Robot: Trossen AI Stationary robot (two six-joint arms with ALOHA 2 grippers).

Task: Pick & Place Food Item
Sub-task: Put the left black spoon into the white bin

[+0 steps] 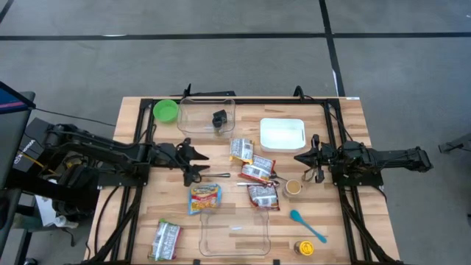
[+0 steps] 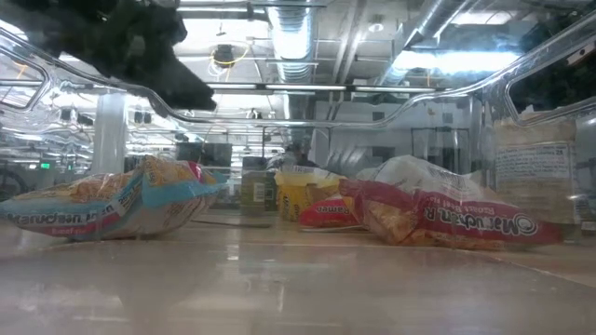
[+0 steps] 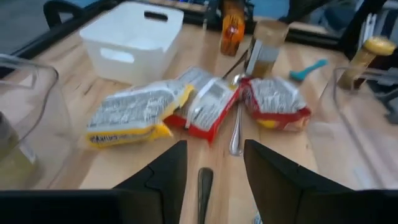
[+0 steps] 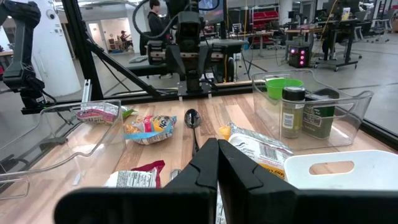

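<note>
Left gripper [image 1: 197,165] hovers above a spoon [image 3: 204,186] on the table [image 1: 368,132], jaws apart and empty. Right gripper [image 1: 302,157], jaws clenched, waits beside noodle packets [image 1: 258,171].

The worktop [image 1: 221,221] is viewed straight down from overhead. A level, close view is taken at its surface. The wrist views face each other across the centre; the noodle packets [image 3: 205,106] are shared by all.

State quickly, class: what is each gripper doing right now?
Left gripper: open, held well above a spoon, gripping nothing.
Right gripper: shut, empty.
</note>
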